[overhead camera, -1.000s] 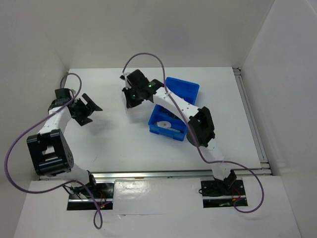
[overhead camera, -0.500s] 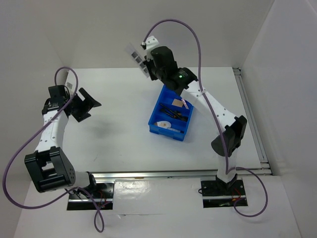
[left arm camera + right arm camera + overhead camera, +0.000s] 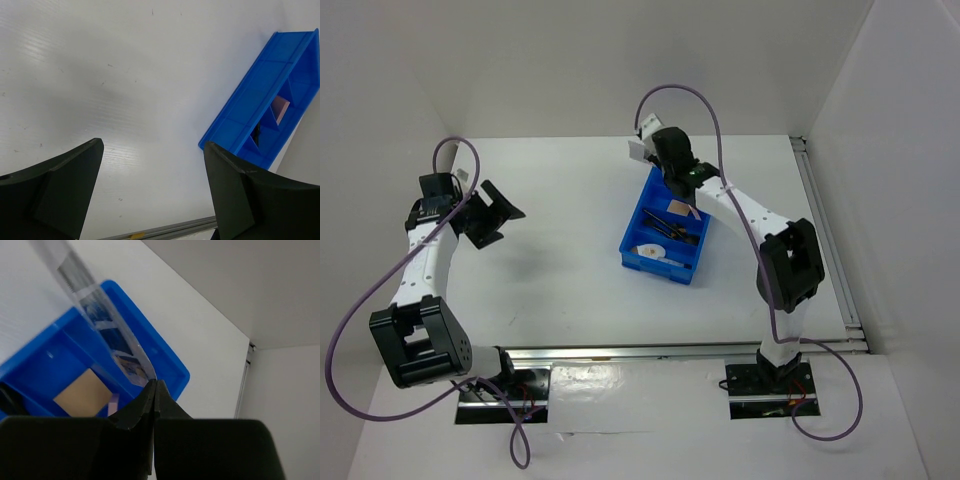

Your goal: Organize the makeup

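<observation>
Starting at the near end of the blue bin [image 3: 628, 258]: finding the white oval compact [image 3: 648, 250] lying in the nearest compartment. Moving one compartment farther, seeing the thin black brushes [image 3: 680, 233] lying together across the bin, probably laid so because only this direction is giving enough room for their length.

Looking to the left at about the same depth: holding the left gripper [image 3: 150, 192] released, fingers spread wide and grasping nothing, hovering over the bare table [image 3: 100, 75], well apart from the bin. Judging this as a waiting pose, standing aside so as not to be crossing the other arm.

Going farther: finding the tan square pad [image 3: 82, 396] lying flat in a compartment shared with a small pink stick, close against a divider.

Arriving at the far end: pinching the palette strip [image 3: 95, 300] with the right gripper [image 3: 154, 385], jaws clenched fully on one end of it. Carrying the strip in the air above the far part of the bin, sticking out up and away from the fingertips, touching neither wall nor floor. Gripping at the very end probably for leaving the whole length free, so that the fingers are not hitting the walls when going down.

Judging the step in hand as bringing this strip into a far compartment, not yet releasing. Expecting a need for turning the strip along the compartment before lowering. Fearing some swinging or slipping in such a narrow tip grip, or catching on a divider.
</observation>
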Available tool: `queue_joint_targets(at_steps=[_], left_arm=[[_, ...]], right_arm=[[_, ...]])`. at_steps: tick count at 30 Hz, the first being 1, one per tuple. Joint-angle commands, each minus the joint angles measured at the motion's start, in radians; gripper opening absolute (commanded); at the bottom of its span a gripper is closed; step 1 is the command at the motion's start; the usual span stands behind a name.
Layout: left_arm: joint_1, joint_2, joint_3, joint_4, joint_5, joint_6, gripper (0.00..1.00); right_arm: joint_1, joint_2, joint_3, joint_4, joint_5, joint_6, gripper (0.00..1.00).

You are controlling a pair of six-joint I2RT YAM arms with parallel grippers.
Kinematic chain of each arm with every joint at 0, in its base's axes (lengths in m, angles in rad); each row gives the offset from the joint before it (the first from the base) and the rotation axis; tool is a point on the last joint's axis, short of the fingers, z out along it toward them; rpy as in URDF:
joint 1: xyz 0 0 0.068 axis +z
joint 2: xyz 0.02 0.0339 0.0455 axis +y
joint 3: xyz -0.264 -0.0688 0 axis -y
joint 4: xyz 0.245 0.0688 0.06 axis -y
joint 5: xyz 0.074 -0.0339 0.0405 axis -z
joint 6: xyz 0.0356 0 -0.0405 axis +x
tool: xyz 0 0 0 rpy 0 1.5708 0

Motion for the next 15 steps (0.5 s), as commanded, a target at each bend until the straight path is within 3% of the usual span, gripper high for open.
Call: queue_joint_targets(at_steps=[1,15], left_arm=[[-0.002,0.011,0.028,-0.007,-0.014,0.020,0.95],[-0.002,0.084,0.039,-0.013,-0.046,-0.007,0.95]], right_arm=[[-0.054,-0.087,-0.070,0.167,0.036,-0.091,0.00],[-0.172,-0.033,-0.173,0.218,-0.022,-0.079,0.00]])
